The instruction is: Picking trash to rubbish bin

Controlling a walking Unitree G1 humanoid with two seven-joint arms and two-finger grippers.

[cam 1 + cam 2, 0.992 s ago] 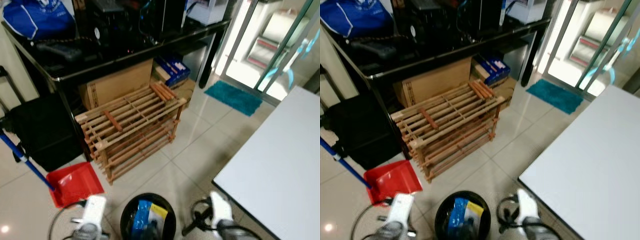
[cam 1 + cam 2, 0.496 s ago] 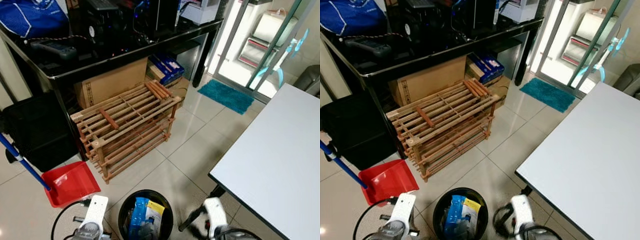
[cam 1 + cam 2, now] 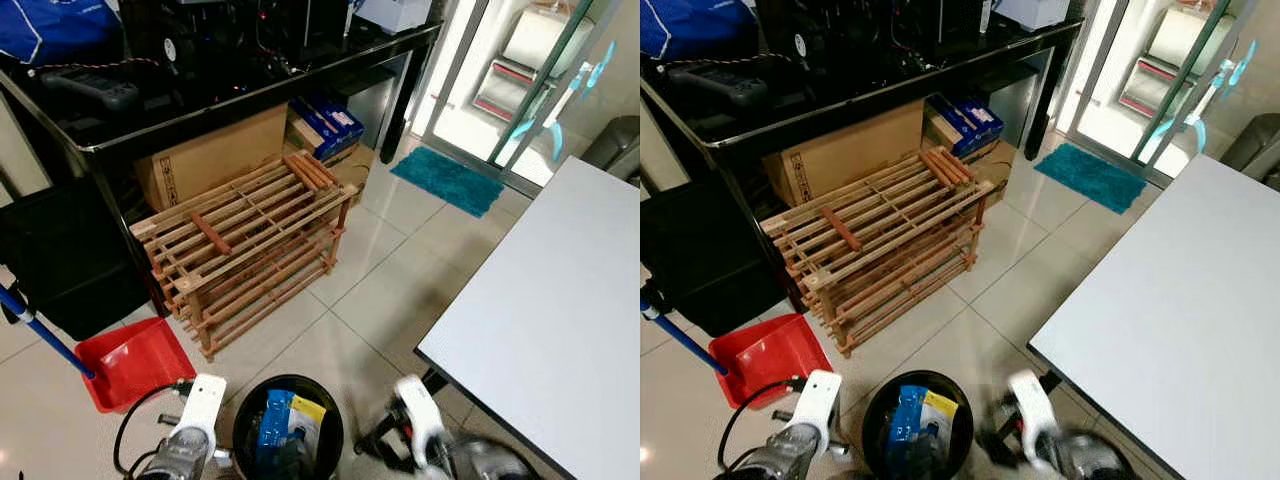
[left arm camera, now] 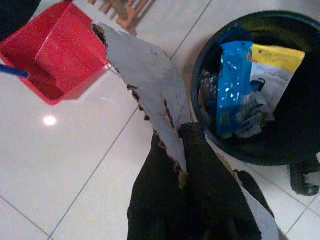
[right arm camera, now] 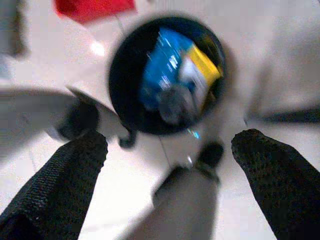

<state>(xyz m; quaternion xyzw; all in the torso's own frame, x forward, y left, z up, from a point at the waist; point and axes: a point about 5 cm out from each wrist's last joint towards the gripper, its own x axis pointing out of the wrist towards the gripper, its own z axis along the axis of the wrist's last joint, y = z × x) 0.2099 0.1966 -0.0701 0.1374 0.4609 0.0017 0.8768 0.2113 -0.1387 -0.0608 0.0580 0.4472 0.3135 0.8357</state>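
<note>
The bin (image 3: 288, 432) stands on the floor between both arms, holding a blue packet (image 4: 232, 85) and a yellow one (image 4: 278, 56). The left tool (image 4: 182, 150) pinches a torn grey scrap (image 4: 147, 85) beside the bin, near the red dustpan (image 3: 128, 360). The right tool (image 5: 165, 165) hangs just right of the bin, fingers (image 5: 65, 170) wide apart. Since a second ago the camera has tilted; the bin looks unmoved.
</note>
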